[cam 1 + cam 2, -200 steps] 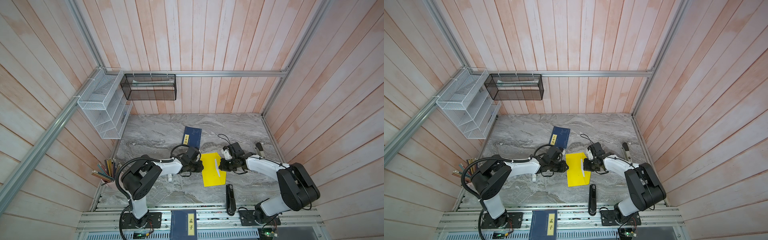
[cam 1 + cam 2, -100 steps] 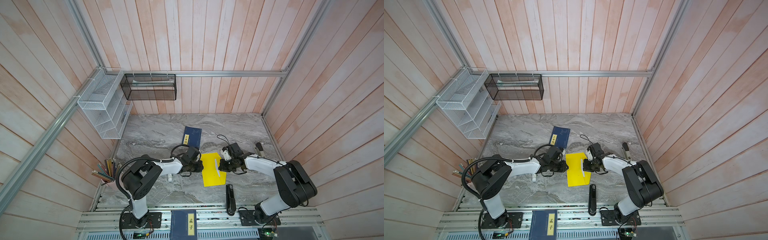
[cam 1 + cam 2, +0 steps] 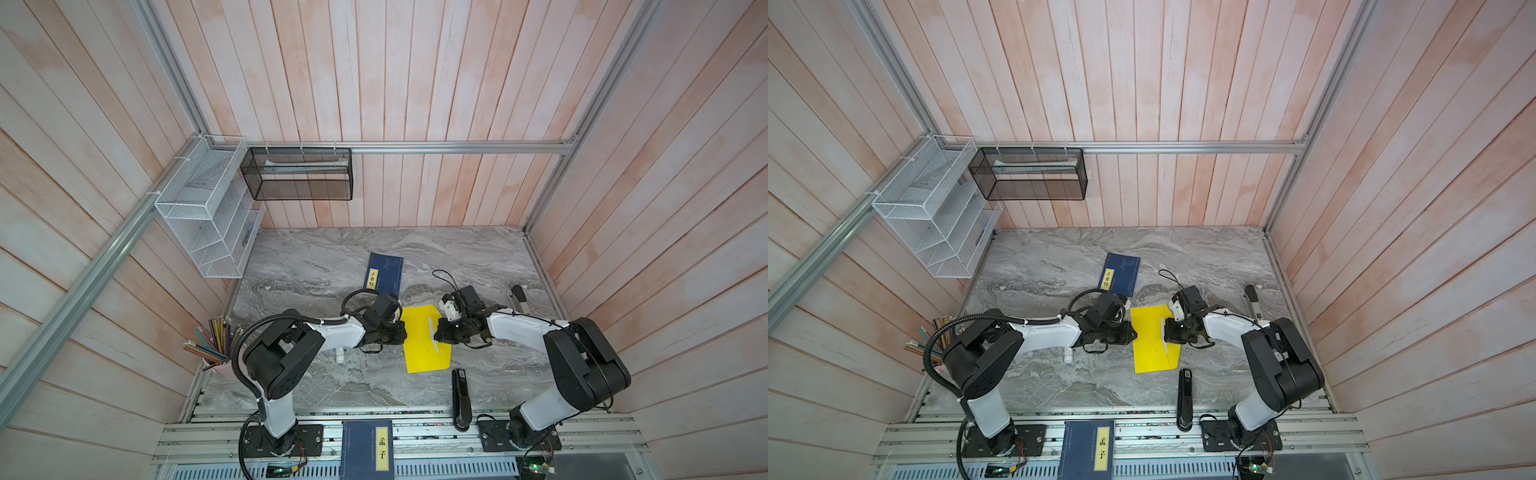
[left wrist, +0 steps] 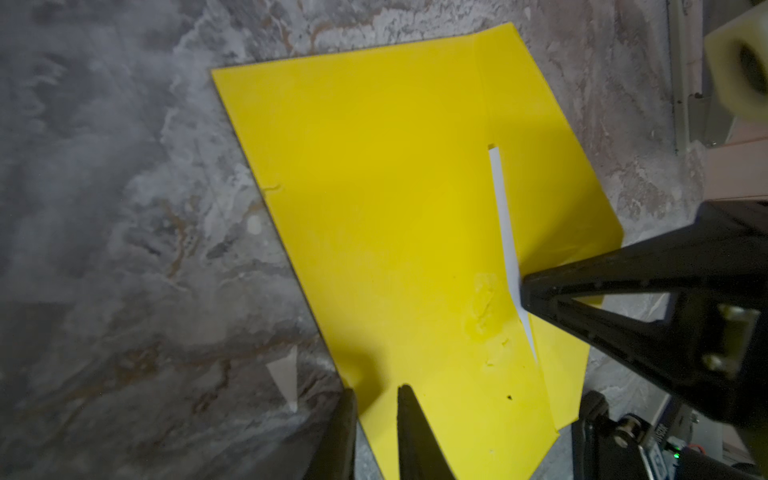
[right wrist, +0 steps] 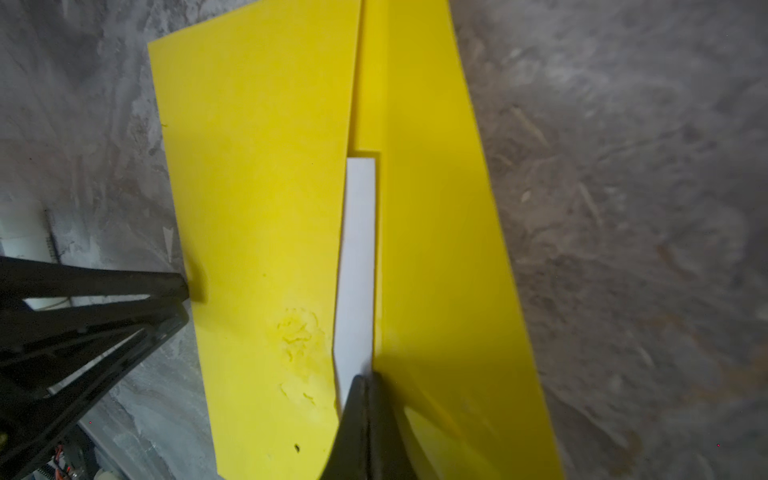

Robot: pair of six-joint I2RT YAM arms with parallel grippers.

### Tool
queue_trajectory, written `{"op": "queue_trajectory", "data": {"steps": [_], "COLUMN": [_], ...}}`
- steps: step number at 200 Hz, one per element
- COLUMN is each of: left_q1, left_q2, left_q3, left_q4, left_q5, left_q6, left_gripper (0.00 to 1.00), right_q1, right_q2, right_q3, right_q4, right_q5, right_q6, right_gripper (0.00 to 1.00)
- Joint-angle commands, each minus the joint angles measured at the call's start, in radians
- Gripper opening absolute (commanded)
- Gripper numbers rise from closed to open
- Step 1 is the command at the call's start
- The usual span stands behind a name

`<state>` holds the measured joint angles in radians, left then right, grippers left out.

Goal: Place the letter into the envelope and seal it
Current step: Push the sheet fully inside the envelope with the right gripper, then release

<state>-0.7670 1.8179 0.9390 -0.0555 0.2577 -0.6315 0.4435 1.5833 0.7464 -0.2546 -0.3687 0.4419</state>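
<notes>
A narrow strip of the letter (image 5: pixel 357 266) shows at the mouth of the yellow envelope (image 3: pixel 419 345), flat mid-table, flap unsealed. The right gripper (image 5: pixel 368 384), jaws together, presses the strip's edge; the left gripper (image 4: pixel 376 401), jaws slightly apart, straddles the opposite edge. Final tucking and sealing seemingly remain.

Bright yellow envelope (image 3: pixel 419 345), white letter (image 5: pixel 358 257), grey marbled table (image 3: pixel 316 262)
</notes>
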Motion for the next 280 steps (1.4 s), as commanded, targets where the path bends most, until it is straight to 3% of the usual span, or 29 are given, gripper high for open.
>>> {"op": "queue_trajectory", "data": {"steps": [1, 100, 161, 261, 280], "left_q1": [-0.003, -0.003, -0.001, 0.006, 0.008], "left_q2": [0.038, 0.041, 0.039, 0.002, -0.017], "left_q3": [0.009, 0.008, 0.009, 0.009, 0.009], "left_q4": [-0.041, -0.042, -0.05, -0.074, -0.081], "left_q5": [0.003, 0.003, -0.003, -0.014, -0.015], "left_q6": [0.013, 0.015, 0.019, 0.031, 0.036], "left_gripper": [0.22, 0.21, 0.2, 0.2, 0.2], "right_q1": [0.008, 0.014, 0.014, -0.011, -0.041], "right_q2": [0.02, 0.027, -0.021, -0.128, -0.144], "right_q3": [0.018, 0.027, 0.087, 0.138, 0.128], "right_q4": [0.007, 0.028, -0.067, -0.191, -0.197], "right_q5": [-0.024, -0.046, 0.034, 0.146, 0.156], "right_q6": [0.006, 0.014, -0.009, -0.04, -0.052], "right_gripper": [0.04, 0.04, 0.15, 0.18, 0.26]}}
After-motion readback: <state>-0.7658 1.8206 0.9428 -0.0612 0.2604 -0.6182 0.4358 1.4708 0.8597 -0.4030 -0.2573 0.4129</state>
